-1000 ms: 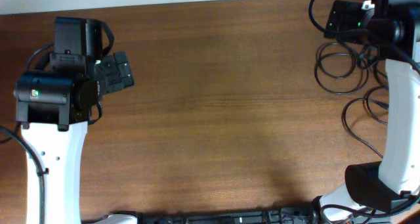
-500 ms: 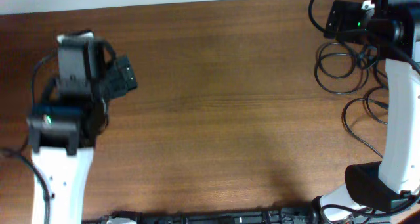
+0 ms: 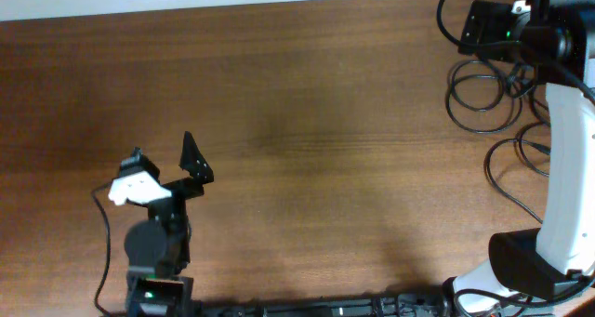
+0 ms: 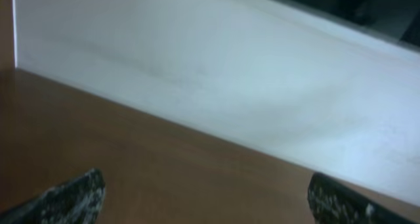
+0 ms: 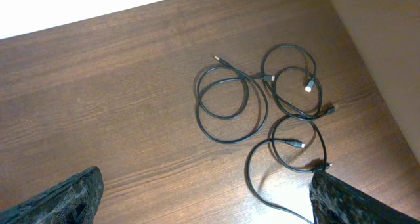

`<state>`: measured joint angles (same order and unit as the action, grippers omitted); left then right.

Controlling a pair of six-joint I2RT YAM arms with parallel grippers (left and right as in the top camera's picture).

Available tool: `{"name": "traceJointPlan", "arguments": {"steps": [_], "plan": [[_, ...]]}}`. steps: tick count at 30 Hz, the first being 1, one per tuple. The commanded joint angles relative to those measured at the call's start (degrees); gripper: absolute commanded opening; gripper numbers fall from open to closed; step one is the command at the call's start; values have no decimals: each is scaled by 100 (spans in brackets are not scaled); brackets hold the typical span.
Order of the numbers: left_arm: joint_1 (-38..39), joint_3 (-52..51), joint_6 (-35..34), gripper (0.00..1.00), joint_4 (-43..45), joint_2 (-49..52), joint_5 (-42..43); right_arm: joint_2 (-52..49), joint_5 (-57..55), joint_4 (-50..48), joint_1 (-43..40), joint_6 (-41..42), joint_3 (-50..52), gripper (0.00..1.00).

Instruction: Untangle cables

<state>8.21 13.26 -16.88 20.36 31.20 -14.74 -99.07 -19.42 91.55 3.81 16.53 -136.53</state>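
Note:
The cables [image 5: 198, 102] are thin black cords in several overlapping loops on the brown table [image 3: 325, 150]. In the overhead view the cables [image 3: 450, 96] sit at the far right, partly hidden under the right arm. My right gripper [image 5: 203, 192] hangs open well above them, nothing between its fingers, with the loops ahead of it and to its right. My left gripper [image 3: 167, 166] is at the table's near left, open and empty. The left wrist view shows my left gripper [image 4: 205, 196] facing bare wood and a white wall, with no cable in sight.
The white right arm [image 3: 567, 168] runs down the right edge over part of the cable loops. A thicker black wire [image 3: 448, 6] runs from the right wrist off the top. The table's far edge meets a white wall [image 4: 262, 66].
The left arm has drawn back from the far left of the table to the near left edge, its gripper now tilted up. The right arm and cables have not moved.

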Motion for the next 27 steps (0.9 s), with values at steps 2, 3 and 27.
{"name": "traceJointPlan", "arguments": {"steps": [2, 3, 27], "plan": [[-13, -909, 636, 99, 752, -675, 66, -4, -9, 0, 31, 48, 13, 100], [-13, -1014, 680, 99, 769, -809, 63, -4, -9, 0, 31, 48, 13, 100], [-721, -1274, 737, 99, -2441, -3097, 428, -4, -9, 0, 31, 48, 13, 100]]}}
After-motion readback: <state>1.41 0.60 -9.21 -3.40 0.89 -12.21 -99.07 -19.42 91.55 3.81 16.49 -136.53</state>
